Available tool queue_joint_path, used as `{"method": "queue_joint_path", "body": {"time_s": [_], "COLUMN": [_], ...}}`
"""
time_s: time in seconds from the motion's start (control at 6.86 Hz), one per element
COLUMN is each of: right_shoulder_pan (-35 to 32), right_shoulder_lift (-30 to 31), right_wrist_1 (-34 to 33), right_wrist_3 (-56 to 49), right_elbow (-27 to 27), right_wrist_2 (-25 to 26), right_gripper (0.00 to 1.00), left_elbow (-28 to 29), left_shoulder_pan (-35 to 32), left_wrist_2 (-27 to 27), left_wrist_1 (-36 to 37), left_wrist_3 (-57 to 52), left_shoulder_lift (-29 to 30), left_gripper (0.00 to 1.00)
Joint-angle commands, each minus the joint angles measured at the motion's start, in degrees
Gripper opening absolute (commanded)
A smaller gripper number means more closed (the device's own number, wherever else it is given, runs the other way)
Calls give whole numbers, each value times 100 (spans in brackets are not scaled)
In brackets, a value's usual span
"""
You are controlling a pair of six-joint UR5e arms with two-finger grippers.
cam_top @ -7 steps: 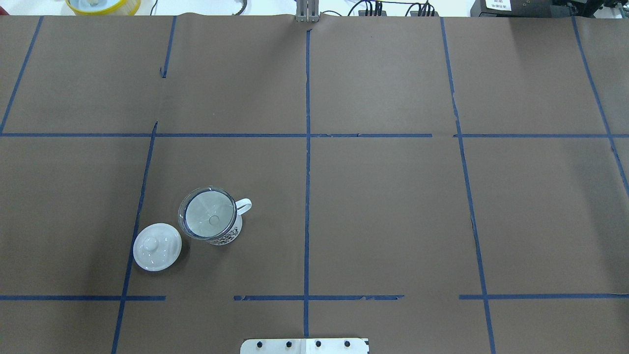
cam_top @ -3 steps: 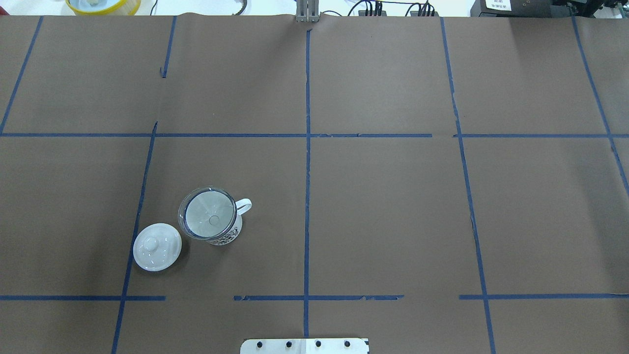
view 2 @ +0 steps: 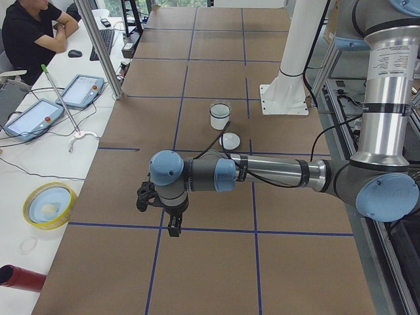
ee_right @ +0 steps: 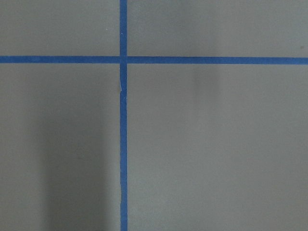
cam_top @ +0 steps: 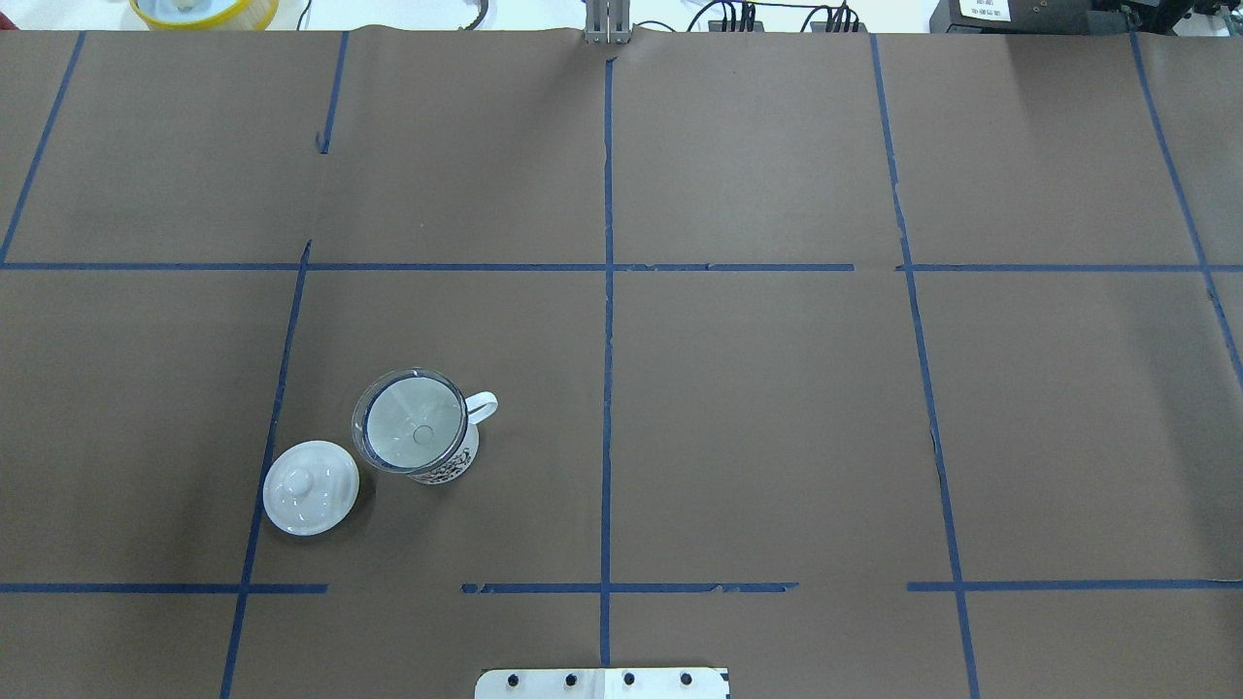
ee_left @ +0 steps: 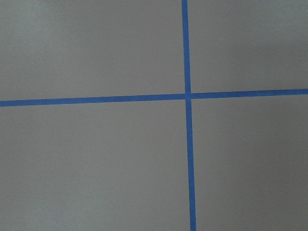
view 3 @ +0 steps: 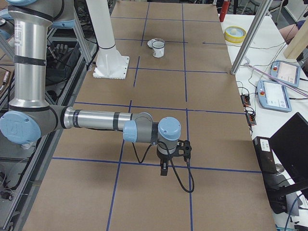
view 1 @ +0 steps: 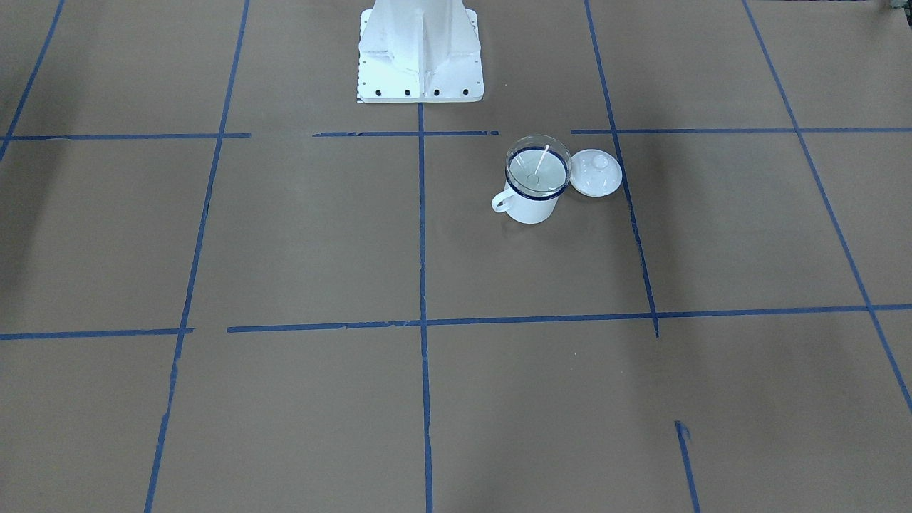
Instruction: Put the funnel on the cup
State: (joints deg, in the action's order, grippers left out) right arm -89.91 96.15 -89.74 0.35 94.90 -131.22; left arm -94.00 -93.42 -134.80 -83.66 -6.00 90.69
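Observation:
The clear funnel sits upright in the mouth of the white, blue-rimmed cup, at the table's front left in the overhead view. Both also show in the front-facing view, funnel on cup. My left gripper hangs over a tape cross far from the cup, at the table's left end. My right gripper hangs over the table's right end. Both grippers show only in the side views, so I cannot tell whether they are open or shut. Neither holds anything I can see.
A round white lid with a knob lies just beside the cup. A yellow bowl sits beyond the table's far edge. The robot's white base stands at the near edge. Tablets and a seated person are at the side bench.

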Motion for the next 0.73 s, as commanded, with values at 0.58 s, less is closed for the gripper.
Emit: {"method": "queue_joint_path", "body": {"time_s": [0.58], "right_shoulder_pan": [0], "right_shoulder_lift": [0], "right_wrist_1": [0], "right_wrist_3": [0], "right_elbow": [2], "right_wrist_2": [0], "right_gripper": [100], "left_elbow": [-66], "left_shoulder_pan": [-18], "left_wrist_2": [15], "left_wrist_1": [7], "left_wrist_3": [-24], "left_shoulder_lift": [-16], "left_gripper": [100]}}
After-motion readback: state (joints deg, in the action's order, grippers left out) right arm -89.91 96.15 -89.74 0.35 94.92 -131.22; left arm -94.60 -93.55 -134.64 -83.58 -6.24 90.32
